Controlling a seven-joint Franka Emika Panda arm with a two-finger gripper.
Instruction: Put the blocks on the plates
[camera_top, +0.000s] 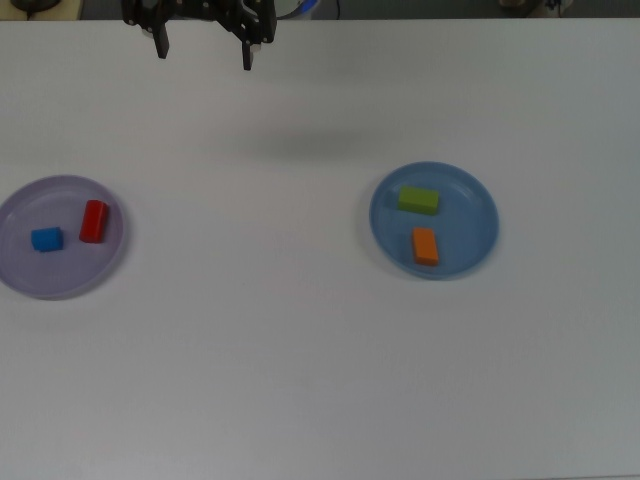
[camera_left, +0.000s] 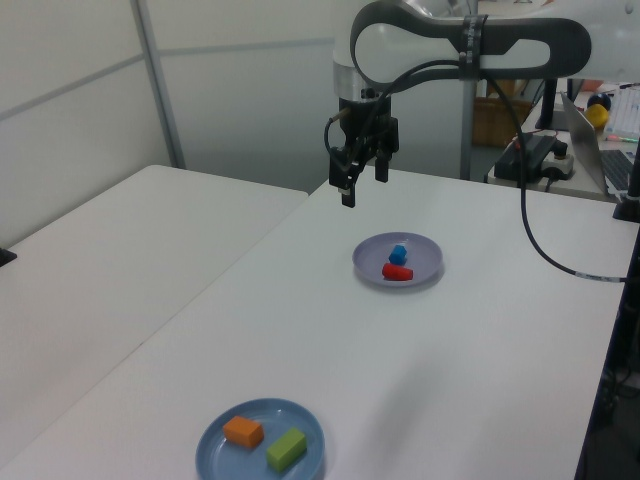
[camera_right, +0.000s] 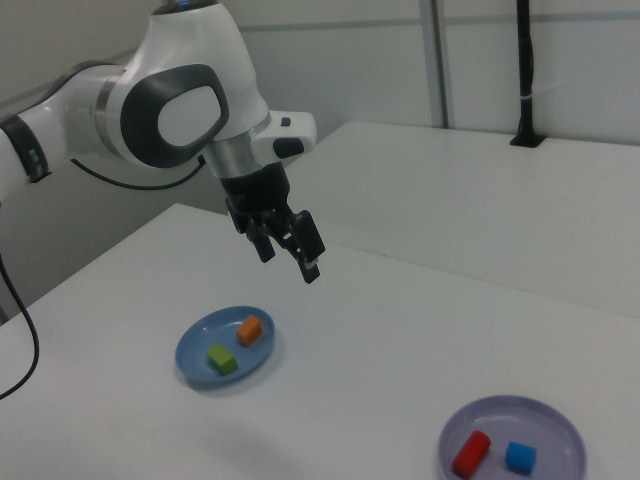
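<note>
The lavender plate (camera_top: 60, 275) lies at the top view's left and holds a blue block (camera_top: 46, 239) and a red block (camera_top: 92, 221). On the light blue plate (camera_top: 470, 215) at the top view's right rest a green block (camera_top: 418, 200) and an orange block (camera_top: 425, 246). My gripper (camera_top: 205, 50) hangs open and empty high above the table's far edge, away from both plates. The left view shows the gripper (camera_left: 364, 185) above and behind the lavender plate (camera_left: 425, 255). In the right view the gripper (camera_right: 290, 262) hovers over the table behind the light blue plate (camera_right: 200, 340).
A second white table (camera_left: 110, 260) adjoins at the left view's left. A black cable (camera_left: 540, 250) hangs from the arm over the table's right side in the left view. Equipment (camera_left: 535, 155) sits behind the table.
</note>
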